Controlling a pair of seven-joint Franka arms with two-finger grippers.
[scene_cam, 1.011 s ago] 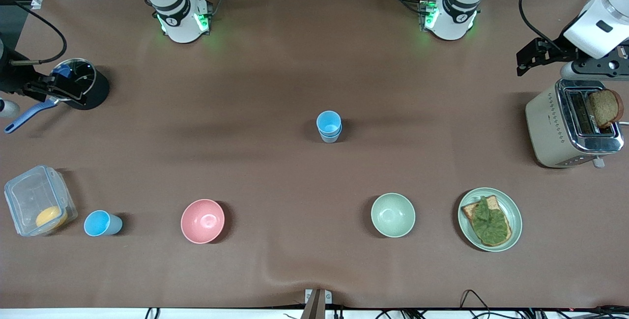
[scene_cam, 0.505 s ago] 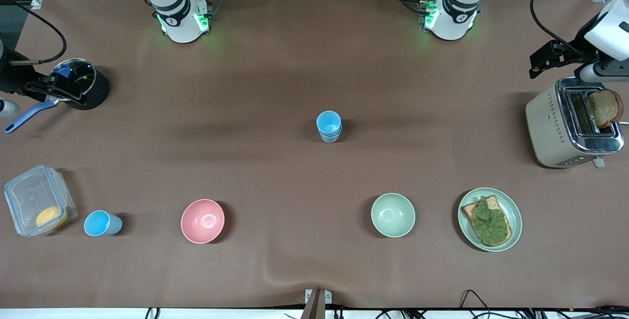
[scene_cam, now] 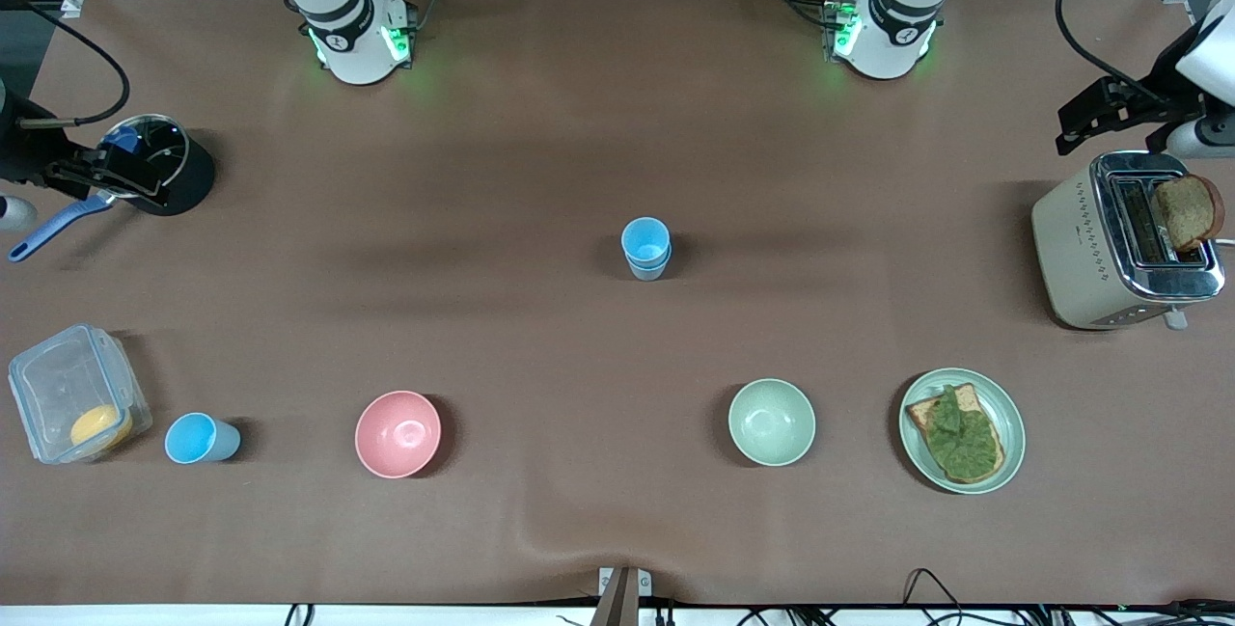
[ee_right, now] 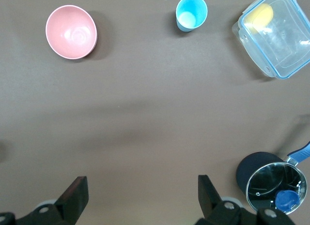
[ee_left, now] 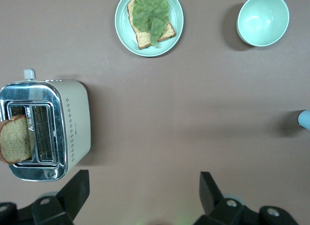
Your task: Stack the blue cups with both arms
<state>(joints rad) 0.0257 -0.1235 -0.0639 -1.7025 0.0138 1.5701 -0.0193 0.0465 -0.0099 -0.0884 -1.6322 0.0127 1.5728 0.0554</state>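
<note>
Toaster [ee_left: 46, 129] slots show plainly from left wrist, one holding a slice of bread.

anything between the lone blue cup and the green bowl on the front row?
Yes, the pink bowl sits between the lone blue cup and the green bowl, apart from both. The front view shows it.

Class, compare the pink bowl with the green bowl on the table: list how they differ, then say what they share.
1. Colour: the pink bowl is salmon pink, the green bowl pale green.
2. Place: the pink bowl lies toward the right arm's end of the table, the green bowl toward the left arm's end.
3. Neighbours: the pink bowl stands near a single blue cup, the green bowl beside a plate of toast.

Shared: both are round, upright, empty and alike in size.
</note>
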